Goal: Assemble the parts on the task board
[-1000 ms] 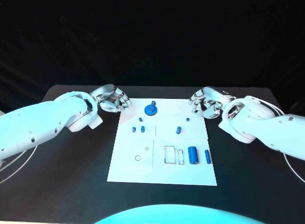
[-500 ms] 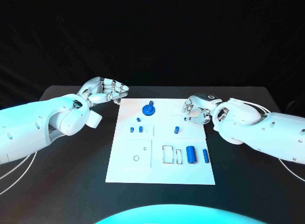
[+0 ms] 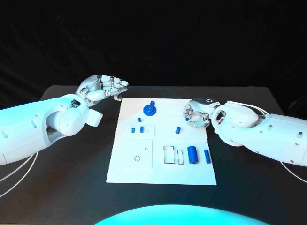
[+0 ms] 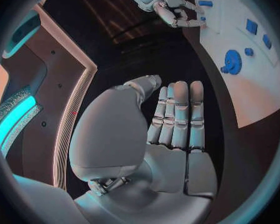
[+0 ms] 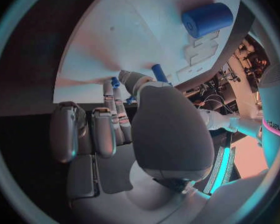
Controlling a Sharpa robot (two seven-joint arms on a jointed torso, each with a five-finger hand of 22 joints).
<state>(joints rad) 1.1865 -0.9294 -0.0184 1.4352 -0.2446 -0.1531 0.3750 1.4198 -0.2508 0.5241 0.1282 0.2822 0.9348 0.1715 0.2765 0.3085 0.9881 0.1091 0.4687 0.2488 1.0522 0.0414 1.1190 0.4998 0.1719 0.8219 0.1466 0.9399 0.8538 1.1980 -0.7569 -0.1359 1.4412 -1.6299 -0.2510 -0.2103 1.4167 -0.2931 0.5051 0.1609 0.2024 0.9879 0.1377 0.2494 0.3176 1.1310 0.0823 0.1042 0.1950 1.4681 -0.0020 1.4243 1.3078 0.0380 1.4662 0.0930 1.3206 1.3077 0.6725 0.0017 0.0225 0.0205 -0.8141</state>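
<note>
The task board (image 3: 162,140) lies flat in the middle of the black table (image 3: 248,187), between the 2 arms, so that either hand can reach it. Its blue parts sit apart: a gear (image 3: 149,110) near the far edge, small pegs (image 3: 137,130) in the middle, and a thick cylinder (image 3: 193,153) beside a thinner one (image 3: 207,156) near the right side, likely laid out for picking.

The left hand (image 3: 103,87) hangs off the board's far left corner, fingers straight and close together, holding nothing. The right hand (image 3: 196,114) hovers at the board's right edge by a small peg (image 3: 187,118), fingers curled, apparently empty; likely preparing a pick.

The word "sharpa" is readable on the robot.
</note>
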